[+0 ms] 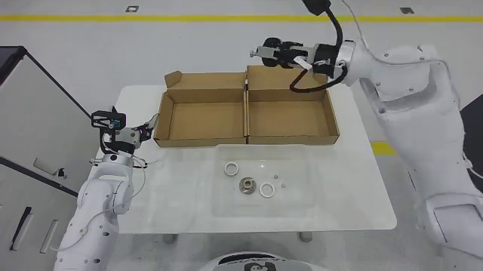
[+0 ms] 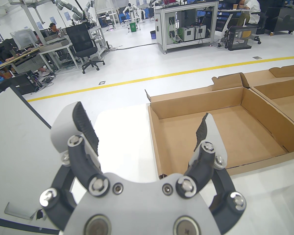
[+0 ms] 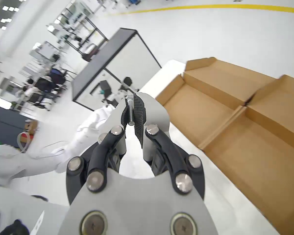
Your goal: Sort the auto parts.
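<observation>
Bolt (image 3: 130,113): threaded metal shank, pinched lengthwise between the ribbed pads of the right gripper (image 3: 133,105).
Right fingers: drawn almost together, with just the bolt between them.
Right gripper, top view (image 1: 253,52): in the air over the far flap of the right box (image 1: 290,118), near the seam where it meets the left box (image 1: 200,120).
Left gripper (image 2: 142,123): fingers spread wide, nothing between them.
Left gripper, top view (image 1: 151,124): at the table's left edge, just beside the left box's outer wall and pointing toward it.
Boxes: two open cardboard boxes, side by side and touching, flaps up along the far side.
Tray (image 1: 294,199): clear plastic, on the table just robot-side of the boxes.
Tray contents: far ring (image 1: 232,168), white, lies flat. The metal part (image 1: 246,186) is round and grey, and sits nearer the robot. The near ring (image 1: 266,190), white, is just beside the metal part. The small bits (image 1: 277,177) are too small to identify.
Table (image 1: 362,188): white, carries the boxes and tray.
</observation>
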`<state>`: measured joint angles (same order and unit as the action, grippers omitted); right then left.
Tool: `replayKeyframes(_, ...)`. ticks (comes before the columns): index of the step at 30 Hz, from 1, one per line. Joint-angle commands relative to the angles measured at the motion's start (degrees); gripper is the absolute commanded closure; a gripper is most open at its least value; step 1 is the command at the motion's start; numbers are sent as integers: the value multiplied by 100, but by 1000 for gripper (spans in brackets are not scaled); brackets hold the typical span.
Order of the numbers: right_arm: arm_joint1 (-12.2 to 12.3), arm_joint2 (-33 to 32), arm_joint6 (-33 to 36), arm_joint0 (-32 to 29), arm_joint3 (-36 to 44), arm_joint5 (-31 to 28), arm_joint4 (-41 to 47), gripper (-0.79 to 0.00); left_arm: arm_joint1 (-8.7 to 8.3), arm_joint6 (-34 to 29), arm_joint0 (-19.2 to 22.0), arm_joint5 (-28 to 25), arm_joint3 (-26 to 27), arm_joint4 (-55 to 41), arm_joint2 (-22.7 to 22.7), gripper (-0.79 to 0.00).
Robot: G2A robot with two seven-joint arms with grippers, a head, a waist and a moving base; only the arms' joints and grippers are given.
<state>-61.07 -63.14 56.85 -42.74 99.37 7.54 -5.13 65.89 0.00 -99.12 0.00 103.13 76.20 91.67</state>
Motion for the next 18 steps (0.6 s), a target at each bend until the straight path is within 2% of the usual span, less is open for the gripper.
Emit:
replayKeyframes(1,-22,199,40,163,-196,47,-289,0,0,0,0,0,0,0,0,-785)
replayKeyframes(7,-47,696,257,458,-808,165,-1440,0,0,0,0,0,0,0,0,-785)
replayKeyframes(18,-54,1150,538,429,-1497,377,-2700,0,0,0,0,0,0,0,0,-785)
